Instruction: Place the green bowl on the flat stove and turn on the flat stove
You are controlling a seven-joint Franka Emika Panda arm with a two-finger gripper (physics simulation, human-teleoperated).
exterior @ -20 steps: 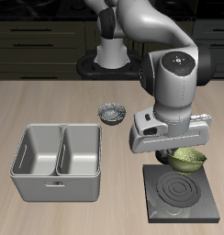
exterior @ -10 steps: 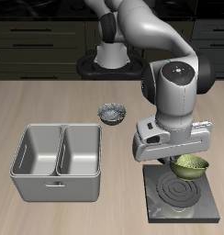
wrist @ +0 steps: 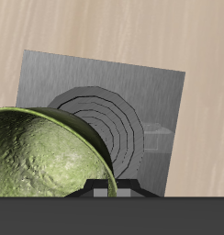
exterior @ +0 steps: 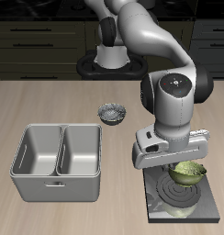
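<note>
— Green is seen on the small round speckled bowl (exterior: 188, 171), with a pale rim. Where is it kept?

— It is held up over the flat black square stove (exterior: 198, 208) with dark rings, a bit off the middle of the rings.

— Is it pinched by the two-finger gripper (exterior: 181, 165)?

— It looks gripped at the rim, with the fingertips showing on both sides of it.

— What could be spoiled?

— If it is let go off-centre or tilted, it could be tipped or slid off. The knob is not yet turned.

Front-high exterior view, close downward wrist view (both share flat stove (exterior: 182, 194))
</note>
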